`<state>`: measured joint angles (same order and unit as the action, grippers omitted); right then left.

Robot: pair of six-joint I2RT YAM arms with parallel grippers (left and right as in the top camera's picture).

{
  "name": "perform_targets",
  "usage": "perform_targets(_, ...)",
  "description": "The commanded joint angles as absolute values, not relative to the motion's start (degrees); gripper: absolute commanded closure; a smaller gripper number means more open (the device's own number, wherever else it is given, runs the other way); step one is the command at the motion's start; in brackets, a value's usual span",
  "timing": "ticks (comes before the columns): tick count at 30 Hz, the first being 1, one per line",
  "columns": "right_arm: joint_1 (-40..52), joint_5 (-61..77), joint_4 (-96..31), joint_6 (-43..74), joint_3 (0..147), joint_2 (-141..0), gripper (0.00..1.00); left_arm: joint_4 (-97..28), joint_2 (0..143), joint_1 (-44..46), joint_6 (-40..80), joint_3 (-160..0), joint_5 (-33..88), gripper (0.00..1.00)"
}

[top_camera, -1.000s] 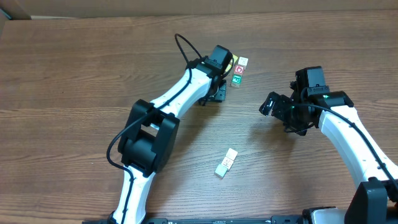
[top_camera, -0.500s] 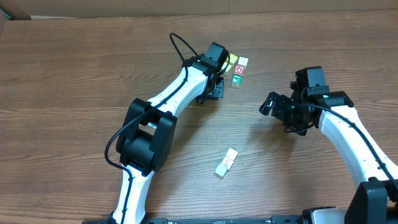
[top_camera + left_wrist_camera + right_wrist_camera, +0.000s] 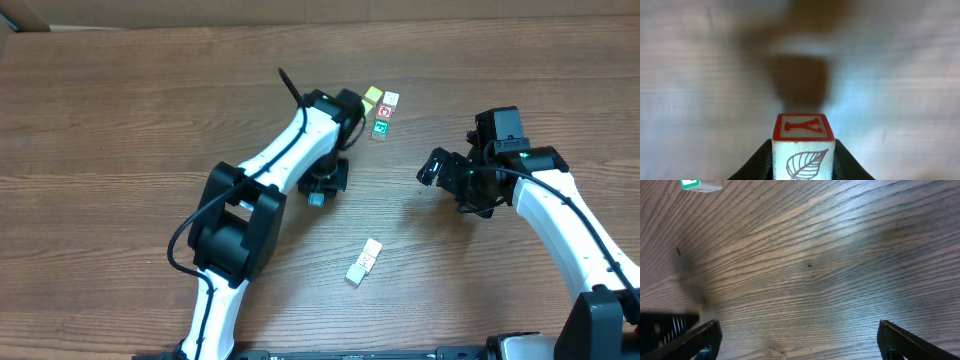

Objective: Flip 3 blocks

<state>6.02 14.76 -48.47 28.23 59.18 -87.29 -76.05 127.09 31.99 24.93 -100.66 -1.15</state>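
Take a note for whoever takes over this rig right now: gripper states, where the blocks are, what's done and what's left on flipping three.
Left gripper: shut on a block with a red Y face and a leaf face; it looks lifted off the table.
Right gripper: open, empty, over bare wood.
Far cluster: red-print block, green-print cube, yellow-topped cube.
Three pale blocks lie side by side near the front middle.
Done: flips so far cannot be told.
Left: probably turn the held block, set it down, then go on.
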Motion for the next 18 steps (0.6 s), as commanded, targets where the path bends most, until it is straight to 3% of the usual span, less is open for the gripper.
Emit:
perform_targets(1,6.0,14.4,-48.2,27.6,59.7,-87.5,0.00,-79.7,123.0,35.4,25.3,-101.1,-0.6,0.72)
perform_targets(10,6.0,14.4,-48.2,27.6,59.7,-87.5,0.00,-87.9,118.9,44.1,33.7,-98.7,-8.2,0.76)
perform_targets(18,6.0,14.4,-48.2,27.6,59.7,-87.5,0.00,-87.3,102.6,42.9,37.8,-89.0,-7.4,0.74)
